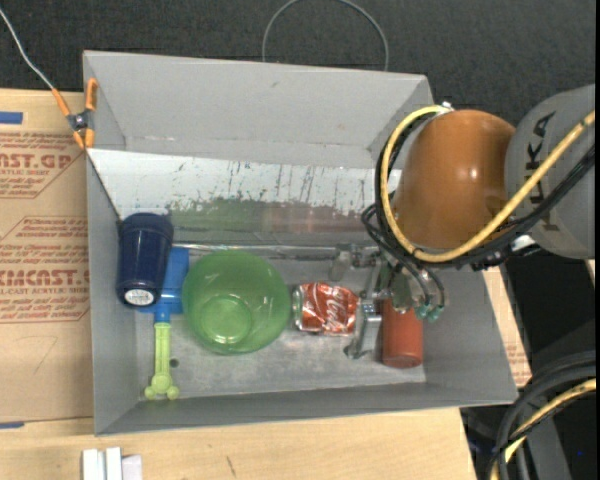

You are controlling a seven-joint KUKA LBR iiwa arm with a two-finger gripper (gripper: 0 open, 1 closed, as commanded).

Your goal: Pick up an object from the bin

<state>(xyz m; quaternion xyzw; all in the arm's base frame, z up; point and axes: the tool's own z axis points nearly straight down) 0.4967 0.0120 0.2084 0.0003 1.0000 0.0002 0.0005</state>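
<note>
Five things lie on the floor of the grey metal bin point(250, 108). Nearest its front edge, a lime-green and blue brush-like tool point(163, 343) lies toward the left corner and a dark red cylinder point(401, 337) toward the right. The gripper point(370, 316) sits low between that cylinder and a crumpled red-and-silver drink can; whether it is open or closed cannot be told. A green bowl point(235, 301) rests mid-floor. A navy cup point(143, 258) lies by the left wall.
</note>
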